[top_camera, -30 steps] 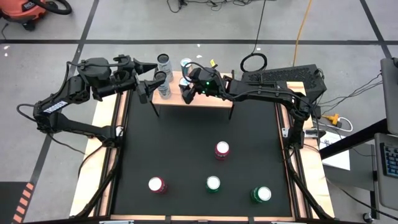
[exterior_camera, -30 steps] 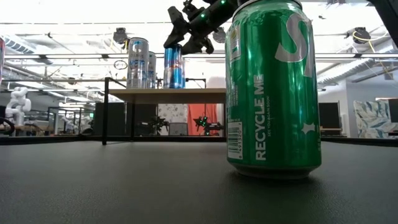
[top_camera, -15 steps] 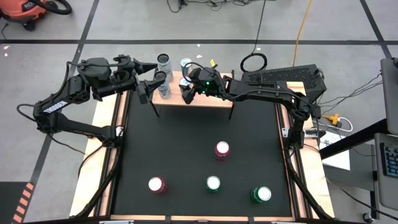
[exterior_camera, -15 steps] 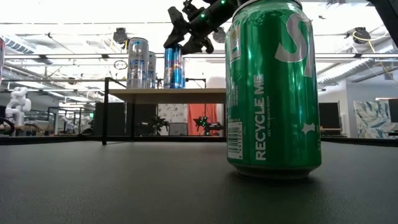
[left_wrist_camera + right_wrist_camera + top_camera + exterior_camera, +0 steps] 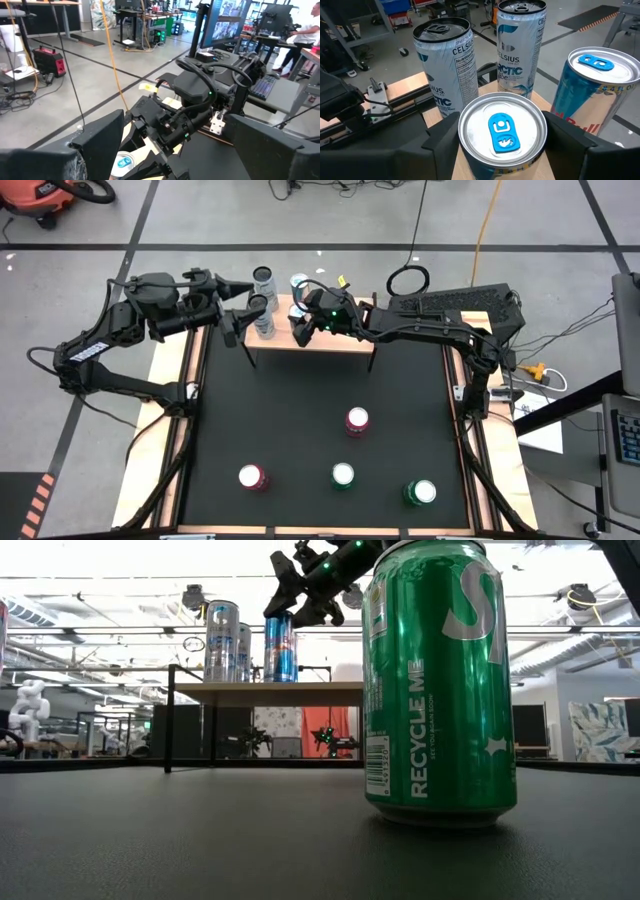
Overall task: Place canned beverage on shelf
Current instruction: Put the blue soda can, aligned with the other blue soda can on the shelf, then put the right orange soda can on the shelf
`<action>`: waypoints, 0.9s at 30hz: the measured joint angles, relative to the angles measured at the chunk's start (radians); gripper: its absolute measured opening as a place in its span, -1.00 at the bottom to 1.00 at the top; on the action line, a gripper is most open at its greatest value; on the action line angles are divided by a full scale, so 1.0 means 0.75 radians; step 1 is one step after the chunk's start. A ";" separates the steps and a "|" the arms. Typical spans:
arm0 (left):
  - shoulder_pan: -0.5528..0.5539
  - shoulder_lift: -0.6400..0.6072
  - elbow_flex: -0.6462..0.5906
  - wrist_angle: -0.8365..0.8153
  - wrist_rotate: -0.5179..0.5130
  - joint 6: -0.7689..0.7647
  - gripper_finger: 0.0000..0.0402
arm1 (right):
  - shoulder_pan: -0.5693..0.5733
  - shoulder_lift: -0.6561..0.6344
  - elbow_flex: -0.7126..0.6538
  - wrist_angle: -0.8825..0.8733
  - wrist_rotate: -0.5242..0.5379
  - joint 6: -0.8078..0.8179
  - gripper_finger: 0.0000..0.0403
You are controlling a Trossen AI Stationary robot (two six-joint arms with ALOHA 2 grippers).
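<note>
Looking down in the high view, we see our right tool (image 5: 300, 328) over the shelf (image 5: 340, 342), holding a blue-tab can (image 5: 299, 323); our left tool (image 5: 243, 302) stands wide beside two silver cans (image 5: 264, 279). Level across the surface, a green can (image 5: 440, 680) fills the foreground. From the right wrist, our fingers (image 5: 442, 142) flank that can (image 5: 502, 131).

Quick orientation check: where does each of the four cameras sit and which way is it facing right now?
High: overhead, straight down; both arms, shelf.
Low: tabletop level, past the green can toward the shelf; right arm above.
Left wrist: on the left arm, facing the right arm; own open left gripper.
Right wrist: above the shelf; right gripper around a blue-tab can.
Shared: high and low both show the shelf.
</note>
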 joint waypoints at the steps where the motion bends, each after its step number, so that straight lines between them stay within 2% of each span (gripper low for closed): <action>1: -0.001 0.000 0.000 0.000 0.005 -0.001 0.78 | 0.000 0.000 0.000 0.000 -0.001 0.001 0.10; 5: -0.001 0.000 0.000 0.000 0.008 -0.001 0.78 | 0.000 0.000 0.000 0.004 0.000 0.002 0.14; 15: -0.001 0.000 0.000 0.000 0.040 -0.002 0.78 | 0.000 -0.001 0.000 0.064 0.002 -0.009 0.51; 21: -0.001 -0.001 0.000 0.000 0.039 -0.015 0.78 | -0.003 -0.015 0.000 0.058 0.005 -0.032 0.56; 27: -0.001 -0.001 0.000 -0.001 0.040 -0.033 0.78 | -0.004 -0.122 0.000 0.050 0.044 -0.085 0.56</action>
